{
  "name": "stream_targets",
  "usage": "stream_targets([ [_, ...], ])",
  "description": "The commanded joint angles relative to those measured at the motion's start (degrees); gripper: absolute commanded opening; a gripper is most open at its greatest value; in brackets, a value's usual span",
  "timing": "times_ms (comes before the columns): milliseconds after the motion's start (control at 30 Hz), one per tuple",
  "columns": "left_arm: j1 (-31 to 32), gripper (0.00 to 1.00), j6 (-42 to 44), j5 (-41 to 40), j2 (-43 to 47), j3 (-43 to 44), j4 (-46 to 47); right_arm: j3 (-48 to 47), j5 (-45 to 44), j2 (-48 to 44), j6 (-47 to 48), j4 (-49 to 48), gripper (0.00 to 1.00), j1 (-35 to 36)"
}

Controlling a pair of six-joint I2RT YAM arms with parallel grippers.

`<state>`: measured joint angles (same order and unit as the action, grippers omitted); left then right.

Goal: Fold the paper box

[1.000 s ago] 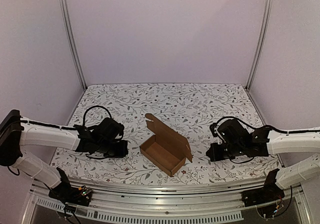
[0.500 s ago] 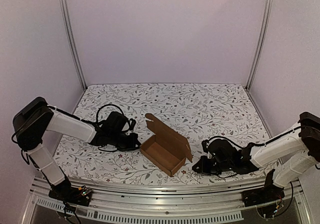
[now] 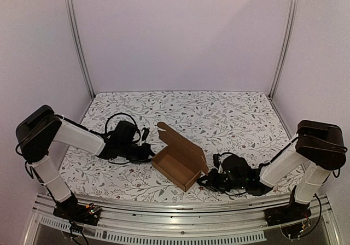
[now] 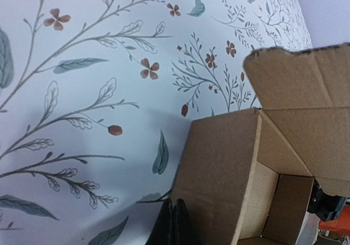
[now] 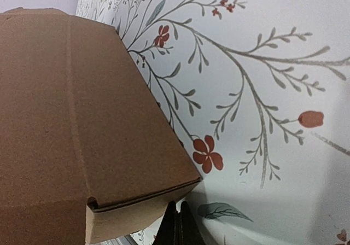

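Looking down from the top camera, I see the paper box (image 3: 176, 167) sitting on the floral tabletop (image 3: 229, 111), close to the near edge and roughly midway between the left and right edges. It lies at an angle to that edge. It is a small oblong brown carton, open on top, with its lid flap (image 3: 183, 145) standing up along the far long side and a small tab at each end of that flap.

My left pincer (image 3: 149, 153) lies low over the tabletop just beside the box's left end, fingers pressed together with nothing between them. On the left wrist view the closed fingertips (image 4: 174, 226) sit at the foot of the box's (image 4: 219, 168) outer end wall; I cannot tell whether they touch the cardboard. That view also shows the bare brown inside of the carton and the raised flap beyond.

My right pincer (image 3: 203, 180) is down near the box's right end, towards the near edge, its fingers likewise together and holding nothing. From the right wrist, the closed tips (image 5: 176, 227) point at the lower corner of the box (image 5: 71, 119), just beside it; contact is unclear.
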<state>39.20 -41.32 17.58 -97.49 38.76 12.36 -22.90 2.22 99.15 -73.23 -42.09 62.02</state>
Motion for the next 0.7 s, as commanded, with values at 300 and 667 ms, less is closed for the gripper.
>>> stream_targets([
  [300, 5.3, 0.0, -2.4, 4.6, -1.6, -5.5, 4.9, 0.2, -6.2, 0.4, 2.3, 7.6, 0.0, -1.5],
  [667, 10.5, 0.0, -8.0, -1.1, 2.5, -10.5, 6.1, -3.0, -6.5, -0.8, 9.0, 14.6, 0.0, -5.8],
])
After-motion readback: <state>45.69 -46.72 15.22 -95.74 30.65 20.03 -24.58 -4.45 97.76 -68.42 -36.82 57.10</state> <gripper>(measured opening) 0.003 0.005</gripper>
